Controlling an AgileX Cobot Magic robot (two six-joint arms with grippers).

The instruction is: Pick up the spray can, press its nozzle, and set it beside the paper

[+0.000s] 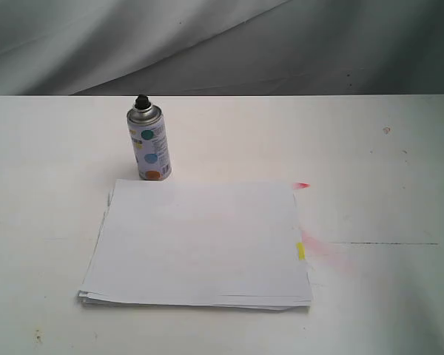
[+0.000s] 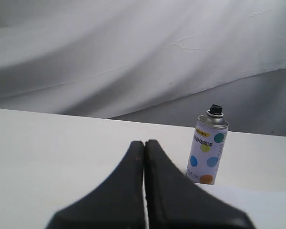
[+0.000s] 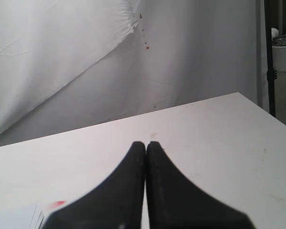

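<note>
The spray can (image 1: 149, 144) stands upright on the white table just behind the paper's far left corner, its black nozzle (image 1: 142, 100) on top. The paper (image 1: 200, 240) lies flat in the middle with a small yellow tab (image 1: 300, 251) at its right edge. Neither arm shows in the exterior view. In the left wrist view my left gripper (image 2: 145, 143) is shut and empty, well short of the spray can (image 2: 208, 152) and its nozzle (image 2: 215, 110). My right gripper (image 3: 145, 144) is also shut with nothing in it, over bare table; a corner of the paper (image 3: 14, 218) shows beside it.
Pink-red spray stains mark the table (image 1: 385, 192) by the paper's right edge (image 1: 327, 251) and far right corner (image 1: 302, 185). A grey-white cloth backdrop (image 1: 222, 44) hangs behind the table. The table's edge and a white bucket (image 3: 283, 52) show in the right wrist view.
</note>
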